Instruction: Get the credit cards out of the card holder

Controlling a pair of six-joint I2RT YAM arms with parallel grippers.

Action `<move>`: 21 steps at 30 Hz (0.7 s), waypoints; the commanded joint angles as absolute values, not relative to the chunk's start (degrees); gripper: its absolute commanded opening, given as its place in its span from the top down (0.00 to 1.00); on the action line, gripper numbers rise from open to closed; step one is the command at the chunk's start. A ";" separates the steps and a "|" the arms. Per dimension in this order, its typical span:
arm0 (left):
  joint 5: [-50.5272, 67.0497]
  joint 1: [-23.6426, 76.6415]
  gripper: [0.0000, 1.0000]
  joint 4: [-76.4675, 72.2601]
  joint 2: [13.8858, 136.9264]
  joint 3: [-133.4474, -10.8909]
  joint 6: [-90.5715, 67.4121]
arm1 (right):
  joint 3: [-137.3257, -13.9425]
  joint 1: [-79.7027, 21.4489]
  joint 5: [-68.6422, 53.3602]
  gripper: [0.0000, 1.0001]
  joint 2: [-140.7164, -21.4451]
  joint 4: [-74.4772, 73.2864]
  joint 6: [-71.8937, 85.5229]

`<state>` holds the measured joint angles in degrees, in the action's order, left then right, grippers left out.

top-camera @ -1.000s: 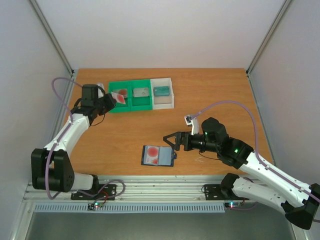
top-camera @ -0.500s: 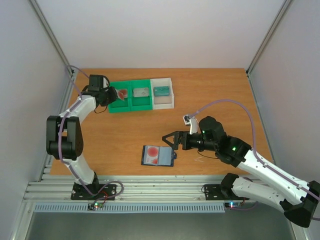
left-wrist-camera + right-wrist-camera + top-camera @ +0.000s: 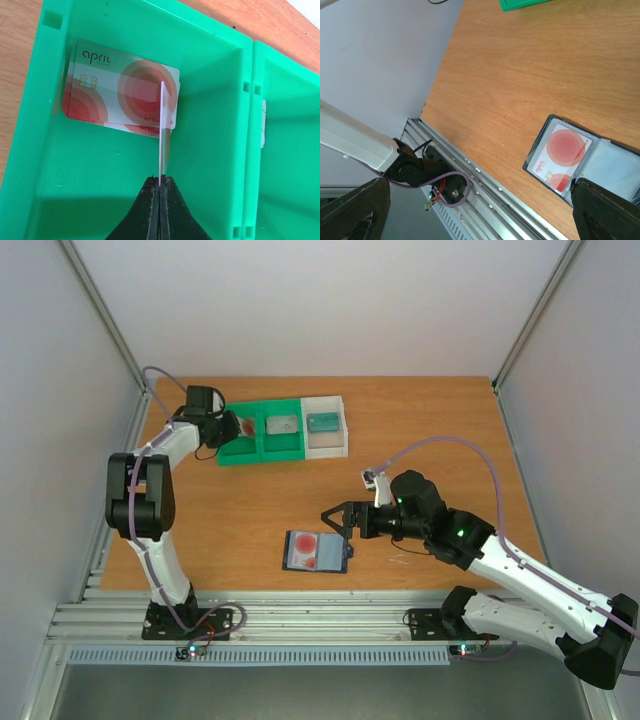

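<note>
Credit card [image 3: 162, 131] | pinched in left end effector [image 3: 160, 184] | right end effector [image 3: 337, 522] spread wide

Overhead on whole table [image 3: 420, 420], left wrist close inside tray [image 3: 215, 165], right wrist obliquely above card holder [image 3: 615, 162]

Bare table [image 3: 440, 430] lies open all round the card holder [image 3: 317, 551]; only the right gripper [image 3: 335, 524], jaws spread, hangs over its far right corner. The left compartment of the green tray [image 3: 262, 452] is tight: the left gripper [image 3: 160, 187], its upright card [image 3: 163, 125] and two flat credit cards [image 3: 115, 85] crowd between the walls.
</note>
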<state>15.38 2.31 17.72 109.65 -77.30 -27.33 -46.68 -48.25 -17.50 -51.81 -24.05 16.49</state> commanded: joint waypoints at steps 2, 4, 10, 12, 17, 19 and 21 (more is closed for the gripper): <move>15.06 2.08 0.99 13.95 111.39 -79.80 -26.95 | -48.43 -48.30 -16.35 0.01 -52.27 -24.47 14.94; 14.82 2.11 0.98 13.63 111.91 -80.25 -27.27 | -48.42 -48.34 -16.34 0.02 -52.45 -24.43 14.94; 13.19 2.10 0.94 15.66 114.82 -83.23 -27.36 | -48.64 -48.30 -15.75 0.02 -52.68 -25.03 14.61; 12.40 2.05 0.91 16.57 115.57 -84.02 -27.17 | -48.97 -48.34 -15.01 0.02 -52.42 -25.83 14.34; 11.11 2.10 0.83 17.68 115.67 -84.84 -26.98 | -48.96 -48.32 -14.27 0.01 -51.44 -26.59 14.26; 10.55 2.08 0.81 18.05 115.33 -85.07 -26.98 | -49.09 -48.34 -14.07 0.02 -51.36 -26.87 14.13; 10.07 2.08 0.79 18.56 114.93 -85.23 -26.91 | -49.26 -48.34 -14.12 0.02 -51.41 -27.15 13.95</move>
